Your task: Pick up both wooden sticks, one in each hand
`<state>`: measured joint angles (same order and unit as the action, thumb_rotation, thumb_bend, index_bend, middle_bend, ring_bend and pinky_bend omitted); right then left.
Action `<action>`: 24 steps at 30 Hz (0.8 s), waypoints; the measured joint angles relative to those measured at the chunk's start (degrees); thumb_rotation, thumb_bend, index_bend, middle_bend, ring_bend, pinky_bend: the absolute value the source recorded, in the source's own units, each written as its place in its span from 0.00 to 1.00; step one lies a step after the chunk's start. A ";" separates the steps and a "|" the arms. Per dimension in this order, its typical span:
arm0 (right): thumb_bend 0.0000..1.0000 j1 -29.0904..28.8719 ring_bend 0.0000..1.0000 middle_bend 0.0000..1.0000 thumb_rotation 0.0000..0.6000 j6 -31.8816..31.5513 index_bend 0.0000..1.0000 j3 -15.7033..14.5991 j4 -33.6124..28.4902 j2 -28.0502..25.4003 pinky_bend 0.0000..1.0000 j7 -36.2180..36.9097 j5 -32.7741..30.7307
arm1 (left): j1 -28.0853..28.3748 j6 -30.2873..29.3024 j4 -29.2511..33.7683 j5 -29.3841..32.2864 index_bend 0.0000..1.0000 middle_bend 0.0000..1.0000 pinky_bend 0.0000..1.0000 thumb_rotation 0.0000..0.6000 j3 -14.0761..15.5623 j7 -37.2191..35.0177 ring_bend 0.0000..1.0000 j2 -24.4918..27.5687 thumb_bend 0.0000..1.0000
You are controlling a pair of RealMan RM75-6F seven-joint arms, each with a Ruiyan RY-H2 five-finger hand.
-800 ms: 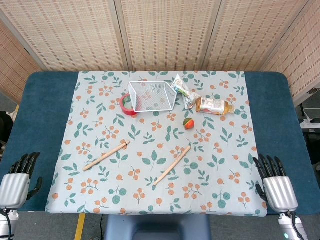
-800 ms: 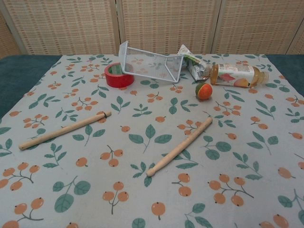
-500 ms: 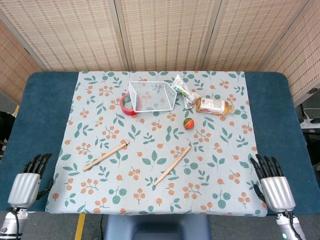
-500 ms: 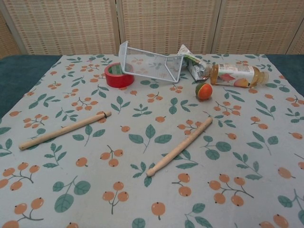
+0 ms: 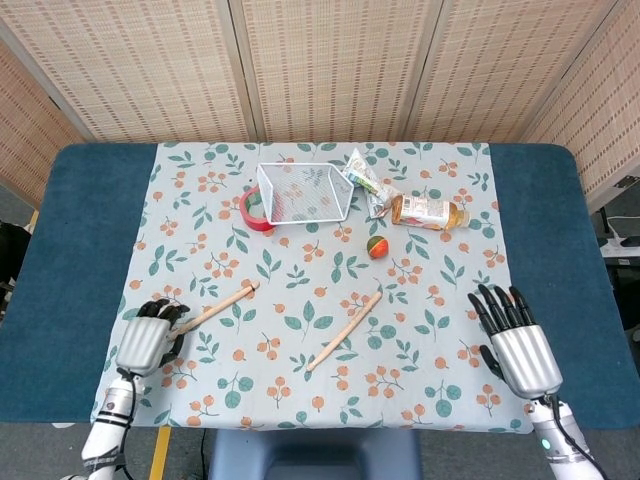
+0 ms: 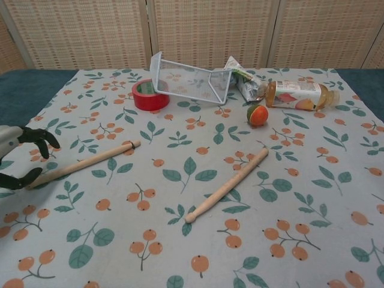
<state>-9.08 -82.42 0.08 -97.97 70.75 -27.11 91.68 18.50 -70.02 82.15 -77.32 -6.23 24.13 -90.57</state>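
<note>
Two wooden sticks lie on the flowered cloth. The left stick (image 5: 218, 307) (image 6: 84, 162) slants from lower left to upper right. My left hand (image 5: 148, 335) (image 6: 17, 156) hovers at its lower-left end, fingers curved over and around the tip but apart, nothing gripped. The right stick (image 5: 345, 330) (image 6: 228, 184) lies near the middle of the cloth, untouched. My right hand (image 5: 512, 336) is over the cloth's right part, fingers spread, well to the right of that stick; the chest view does not show it.
At the back stand a tipped white wire basket (image 5: 303, 192), a red tape roll (image 5: 254, 209), a snack wrapper (image 5: 364, 180), a lying bottle (image 5: 430, 212) and a small orange-green ball (image 5: 377, 247). Blue table (image 5: 70, 240) flanks the cloth.
Both hands have come inward from the table's front corners. The left one has reached the lower end of the left stick; the right one has moved up and left over the cloth.
</note>
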 measured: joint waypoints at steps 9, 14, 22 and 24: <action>0.30 -0.29 0.00 0.01 1.00 1.60 0.00 0.08 0.59 0.25 0.00 0.34 -1.15 | 3.76 2.68 -5.27 7.27 0.30 0.36 0.23 1.00 -2.50 9.33 0.21 -7.29 0.45; 0.30 -0.22 0.00 0.01 1.00 1.99 0.00 0.04 0.71 0.05 0.00 0.41 -1.57 | 5.02 3.11 -6.83 8.76 0.32 0.39 0.23 1.00 -2.56 12.47 0.22 -8.97 0.46; 0.30 -0.06 0.00 0.01 1.00 2.32 0.00 0.02 0.59 -0.25 0.00 0.24 -2.04 | 5.96 2.19 -9.81 9.32 0.40 0.50 0.23 1.00 -2.01 15.42 0.29 -10.53 0.46; 0.30 -0.01 0.00 0.01 1.00 2.33 0.00 0.07 0.57 -0.24 0.00 0.05 -2.23 | 6.12 2.27 -10.53 9.83 0.42 0.51 0.23 1.00 -1.80 16.04 0.30 -10.83 0.46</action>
<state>-9.08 -80.09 0.16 -97.40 70.51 -27.06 89.45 24.62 -67.75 71.63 -67.50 -8.03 40.17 -101.40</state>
